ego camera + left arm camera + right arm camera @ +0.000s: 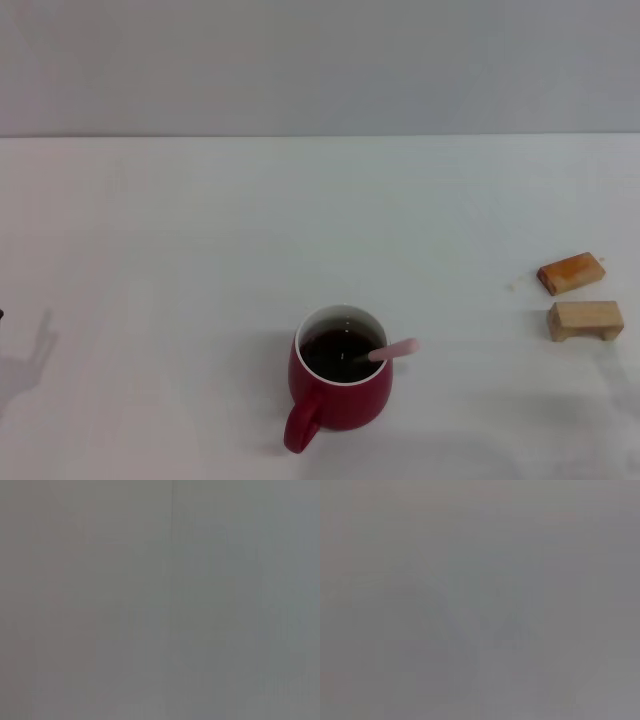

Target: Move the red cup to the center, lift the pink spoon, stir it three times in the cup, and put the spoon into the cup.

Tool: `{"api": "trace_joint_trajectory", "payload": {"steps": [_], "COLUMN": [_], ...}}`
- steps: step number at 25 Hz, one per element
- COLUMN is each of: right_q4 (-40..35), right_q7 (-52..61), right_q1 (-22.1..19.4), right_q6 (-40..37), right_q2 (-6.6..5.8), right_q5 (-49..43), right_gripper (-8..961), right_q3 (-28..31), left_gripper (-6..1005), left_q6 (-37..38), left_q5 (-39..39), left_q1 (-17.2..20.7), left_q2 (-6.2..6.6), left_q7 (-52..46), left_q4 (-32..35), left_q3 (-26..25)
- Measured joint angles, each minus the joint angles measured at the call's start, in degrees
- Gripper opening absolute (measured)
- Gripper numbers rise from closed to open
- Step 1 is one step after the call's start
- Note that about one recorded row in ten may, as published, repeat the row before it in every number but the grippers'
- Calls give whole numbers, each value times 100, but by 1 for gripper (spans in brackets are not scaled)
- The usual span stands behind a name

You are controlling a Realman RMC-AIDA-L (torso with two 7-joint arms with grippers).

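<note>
The red cup [338, 385] stands near the front middle of the white table [300, 220], its loop handle pointing toward me and dark liquid inside. The pink spoon [392, 350] rests in the cup, its pale handle leaning over the right side of the rim and its bowl sunk in the liquid. Neither gripper shows in the head view; only a faint shadow falls on the table at the far left. Both wrist views show plain grey and none of the task's things.
Two small wooden blocks lie at the right: an orange-brown one [571, 273] and a paler one [585, 320] just in front of it. A grey wall rises behind the table's far edge.
</note>
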Motion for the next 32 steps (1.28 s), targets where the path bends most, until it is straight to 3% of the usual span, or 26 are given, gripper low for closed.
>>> {"api": "trace_joint_trajectory", "payload": {"steps": [6, 32], "right_q4": [-65, -121], "right_q7": [-4, 45], "right_q1": [163, 152], "right_q6": [141, 136], "right_q2": [-3, -11], "right_q5": [0, -8], "right_gripper": [780, 781], "right_q3": [40, 81], "left_gripper": [810, 810], "left_q6": [9, -69], "left_q5": [0, 1], "left_q1": [7, -54], "left_q2": [-12, -25], "left_q7": [8, 241], "left_q4": [-20, -99], "left_q3": [-64, -142]}}
